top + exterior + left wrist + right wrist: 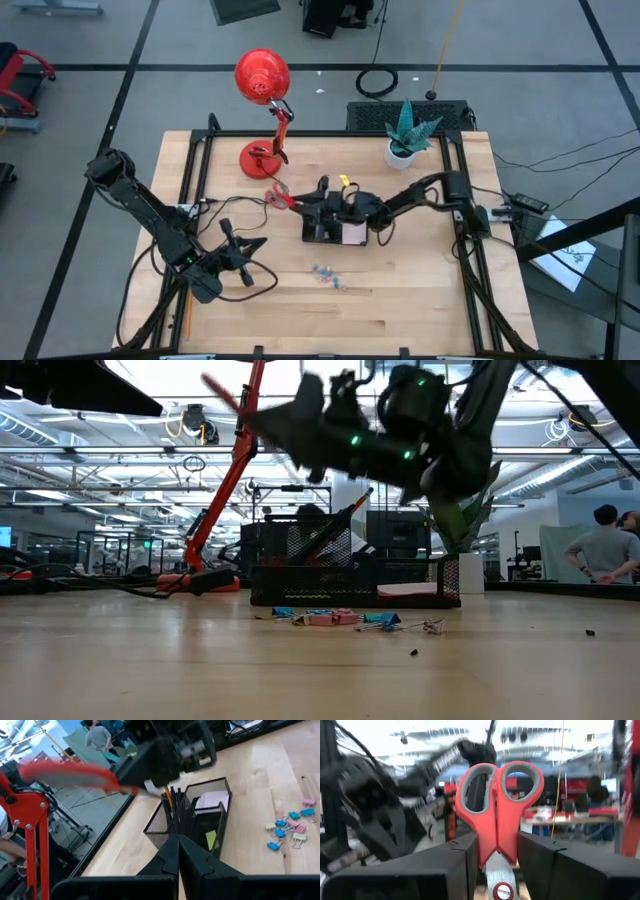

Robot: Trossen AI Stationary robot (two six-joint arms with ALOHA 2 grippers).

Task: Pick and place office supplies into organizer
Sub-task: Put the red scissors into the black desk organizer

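Observation:
The black mesh organizer (pixel 335 228) (pixel 197 812) (pixel 350 575) stands at mid-table. It holds the pale sticky-note pad (pixel 214 799), an orange pencil (pixel 166 799), black pens (pixel 175 795) and a yellow-green piece (pixel 210 839). Small coloured clips (pixel 327 274) (pixel 289 826) lie on the table near it. My right gripper (pixel 308 205) (pixel 497 847) hovers over the organizer's left end, shut on the red-handled scissors (pixel 279 196) (pixel 500 795) (pixel 70 774). My left gripper (pixel 240 255) (pixel 178 845) is shut and waits at the table's near left. My right gripper pinches the scissors between its two fingers at the neck (pixel 496 851), between the handle loops and the pivot screw (pixel 502 891). The scissors lie along the fingers. The red loops (pixel 500 780) stick out past the fingertips toward the table's left. The scissors are lifted clear of the table.
A red desk lamp (pixel 262 80) stands with its base (pixel 258 158) at the far left of the organizer. A white plant pot (pixel 403 152) sits at the far right. Cables (pixel 250 285) trail beside my left arm. People (pixel 605 550) are in the room beyond.

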